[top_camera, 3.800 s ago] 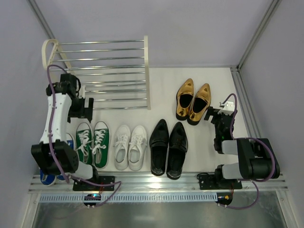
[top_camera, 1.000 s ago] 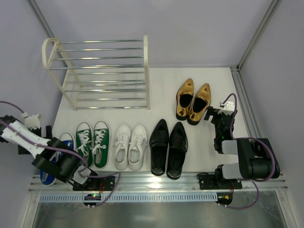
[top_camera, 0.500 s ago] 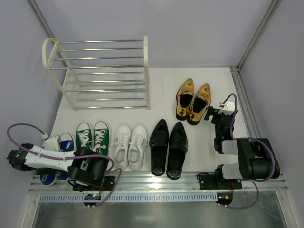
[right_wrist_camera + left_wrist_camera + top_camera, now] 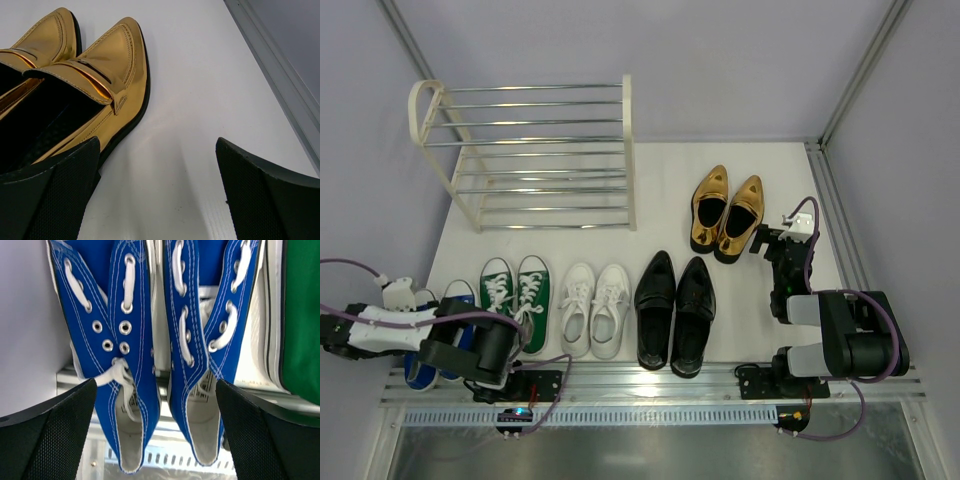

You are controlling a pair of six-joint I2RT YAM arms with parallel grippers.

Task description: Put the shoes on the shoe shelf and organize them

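The shoe shelf (image 4: 530, 150) stands empty at the far left. In a row near the front lie blue sneakers (image 4: 460, 296), green sneakers (image 4: 513, 300), white sneakers (image 4: 593, 308) and black loafers (image 4: 673, 310). Gold shoes (image 4: 725, 215) lie farther back on the right. My left gripper (image 4: 420, 305) hangs open over the blue sneakers (image 4: 150, 315), partly hiding them from above. In the left wrist view the left gripper (image 4: 156, 390) has one finger outside each shoe and touches neither. My right gripper (image 4: 770, 240) is open and empty, resting beside the right gold shoe (image 4: 100, 65). It also shows in the right wrist view (image 4: 157, 145).
A grey wall runs close along the left of the blue sneakers (image 4: 25, 315). The metal rail (image 4: 650, 380) that carries the arm bases crosses the near edge, just behind the shoes' heels. A metal frame rail (image 4: 270, 60) borders the floor on the right.
My left arm has left the shelf, swung back to the near left corner and come down over the blue sneakers. The right arm and all the shoes have not moved.
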